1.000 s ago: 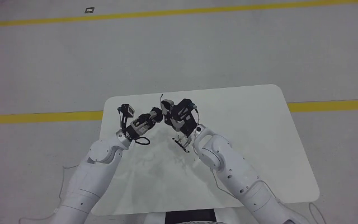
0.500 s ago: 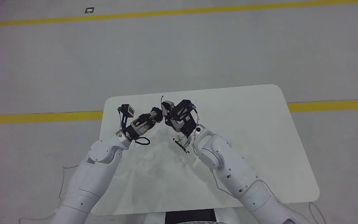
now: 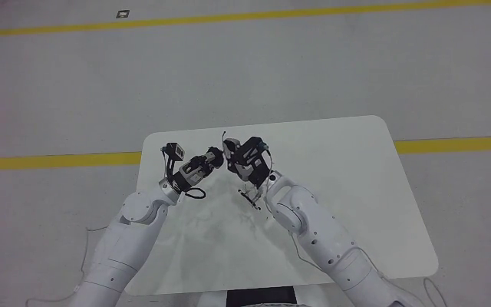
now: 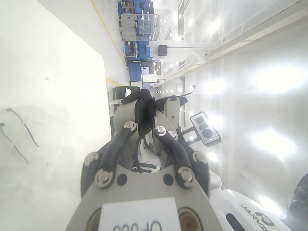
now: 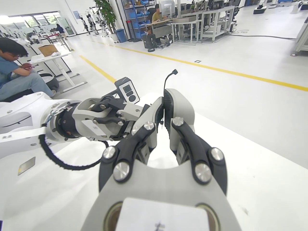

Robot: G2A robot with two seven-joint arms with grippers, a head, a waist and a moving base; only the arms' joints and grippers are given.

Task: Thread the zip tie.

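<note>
Above the white table [image 3: 345,192], we see the right gripper [image 5: 164,98] clamped on a black zip tie [image 5: 165,82], head pointing up, the left gripper [image 4: 144,98] pinched together alongside, whatever it holds hidden from us.

White table [image 3: 345,192], yellow floor lines [image 3: 230,17]

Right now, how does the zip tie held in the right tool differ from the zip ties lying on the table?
The held zip tie stands upright in the right tool, head end up; the loose zip ties lie flat on the table. The held zip tie is pinched between shut fingers; the loose zip ties touch no tool. The held one is single, the loose ones several. All are thin and black.
</note>
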